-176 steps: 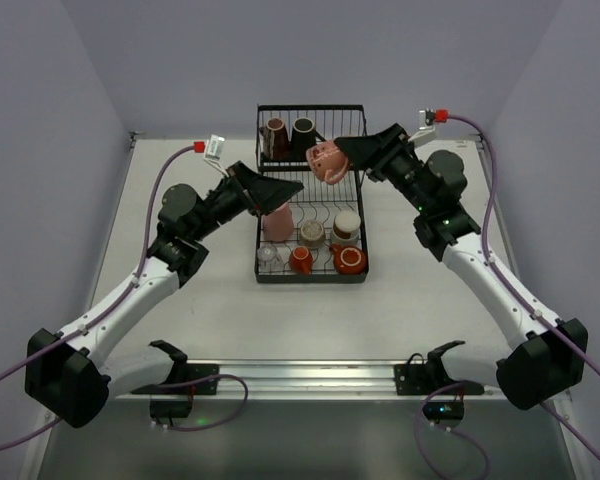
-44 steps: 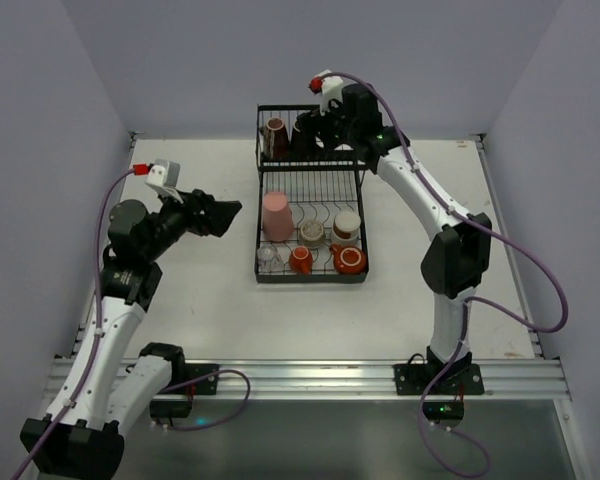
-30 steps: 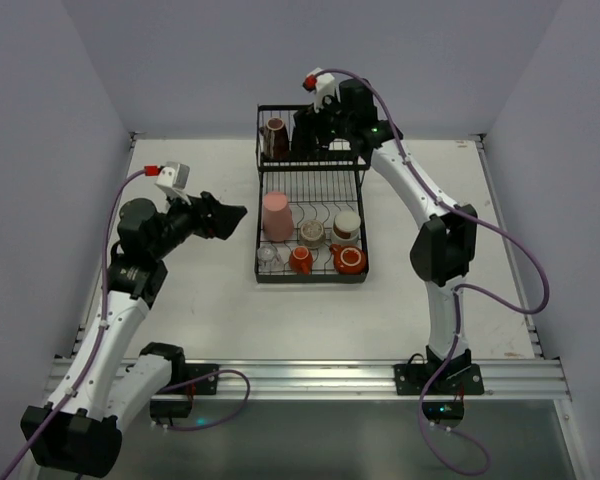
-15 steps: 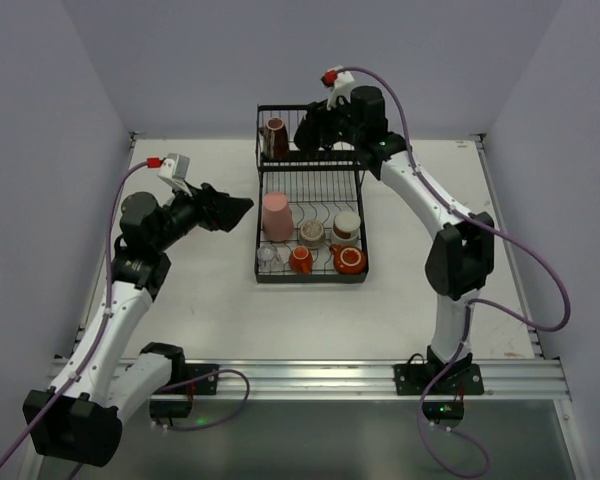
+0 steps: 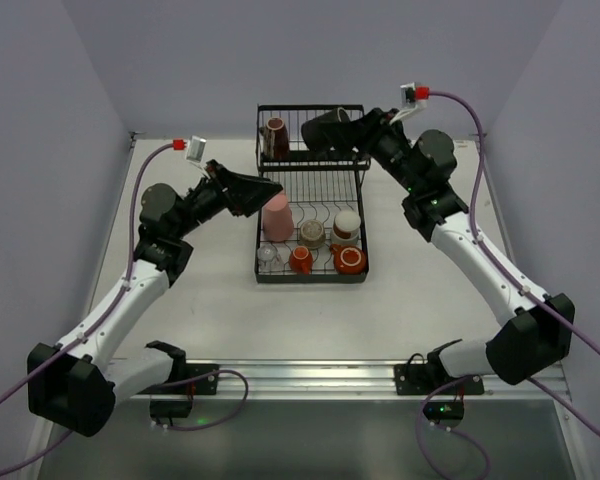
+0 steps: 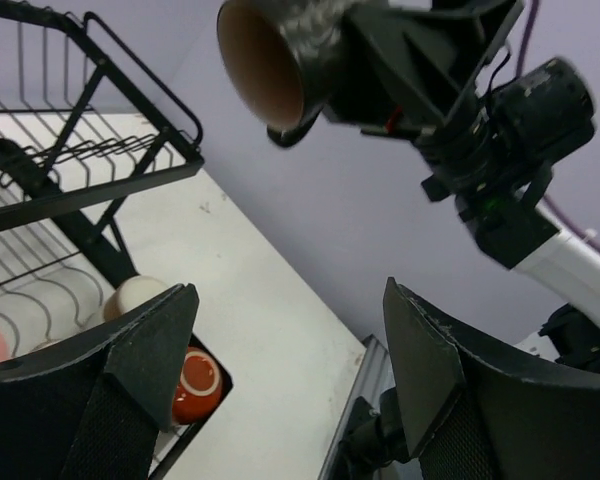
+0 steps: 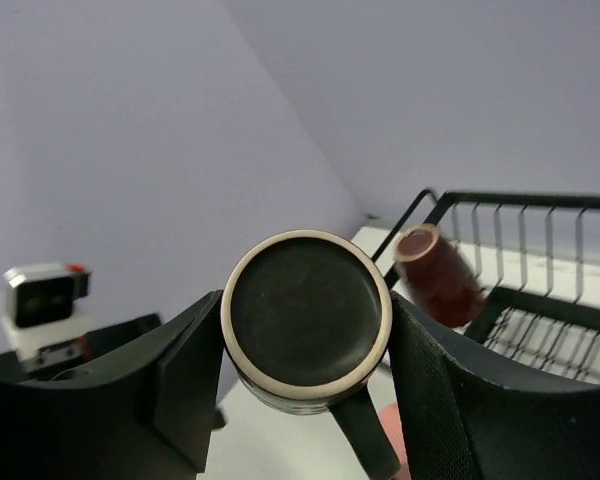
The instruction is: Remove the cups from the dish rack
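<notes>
Pale purple walls (image 5: 180, 60) close in a smooth, flat white table (image 5: 200, 290). I read the clock with 12 at the far wall and 6 at the near rail where the arms are bolted. Toward 12 on the table stands the dish rack (image 5: 315, 170), made of thin black wire. It has a raised box basket at its 12 end and a flat tray with curved wires at its 6 end. The right gripper (image 5: 342, 132) pinches a round black mug (image 5: 318, 129), with one finger pressed on each side. The mug is up in the air over the raised basket, lying on its side with its mouth turned toward 9. It looks brown inside, its flat bottom has a pale ring, and its handle hangs down. A shiny brown mug (image 5: 273, 138) sits at the basket's 9 side. On the tray a tall pink tumbler (image 5: 277, 218) stands at the 9 side. A beige cup (image 5: 312, 234) and a cream cup (image 5: 347, 222) stand in the middle. A clear glass (image 5: 268, 255), an orange-red cup (image 5: 301, 260) and an orange-red mug (image 5: 349, 260) line the 6 edge. The left gripper (image 5: 268, 188) is spread wide with nothing between its fingers, near the tumbler's top at about 10.
</notes>
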`<act>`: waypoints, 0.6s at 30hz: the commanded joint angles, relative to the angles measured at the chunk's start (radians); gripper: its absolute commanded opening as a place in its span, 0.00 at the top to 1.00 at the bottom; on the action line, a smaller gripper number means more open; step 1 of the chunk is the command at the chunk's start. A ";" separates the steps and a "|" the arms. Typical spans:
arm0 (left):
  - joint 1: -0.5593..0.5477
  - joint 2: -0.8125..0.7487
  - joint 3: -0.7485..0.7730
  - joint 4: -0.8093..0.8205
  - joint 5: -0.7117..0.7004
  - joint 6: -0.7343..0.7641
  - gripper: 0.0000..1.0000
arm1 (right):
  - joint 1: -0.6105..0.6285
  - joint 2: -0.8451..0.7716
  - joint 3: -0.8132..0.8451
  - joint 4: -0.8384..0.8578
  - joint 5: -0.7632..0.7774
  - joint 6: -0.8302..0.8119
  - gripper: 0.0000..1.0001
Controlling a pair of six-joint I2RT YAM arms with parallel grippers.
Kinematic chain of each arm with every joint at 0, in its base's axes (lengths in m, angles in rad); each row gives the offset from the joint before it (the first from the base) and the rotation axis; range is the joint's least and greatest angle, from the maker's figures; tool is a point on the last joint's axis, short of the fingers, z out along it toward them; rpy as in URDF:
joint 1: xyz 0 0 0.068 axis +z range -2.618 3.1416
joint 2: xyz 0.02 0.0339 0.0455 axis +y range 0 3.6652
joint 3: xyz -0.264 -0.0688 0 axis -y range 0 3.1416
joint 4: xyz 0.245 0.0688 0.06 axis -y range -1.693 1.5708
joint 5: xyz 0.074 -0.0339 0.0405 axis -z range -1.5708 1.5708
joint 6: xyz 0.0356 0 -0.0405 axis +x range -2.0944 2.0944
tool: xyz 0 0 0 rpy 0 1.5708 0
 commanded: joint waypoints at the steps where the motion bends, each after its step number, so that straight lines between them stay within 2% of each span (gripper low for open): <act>1: -0.040 0.028 0.054 0.152 -0.017 -0.107 0.20 | 0.002 -0.067 -0.140 0.246 -0.087 0.264 0.75; 6: -0.092 0.071 0.059 0.230 -0.029 -0.168 0.24 | 0.030 -0.156 -0.292 0.326 -0.115 0.326 0.75; 14: -0.145 0.122 0.071 0.263 -0.056 -0.196 0.31 | 0.061 -0.176 -0.398 0.427 -0.141 0.388 0.75; 18: -0.152 0.106 0.059 0.243 -0.066 -0.184 0.37 | 0.064 -0.205 -0.435 0.444 -0.100 0.386 0.75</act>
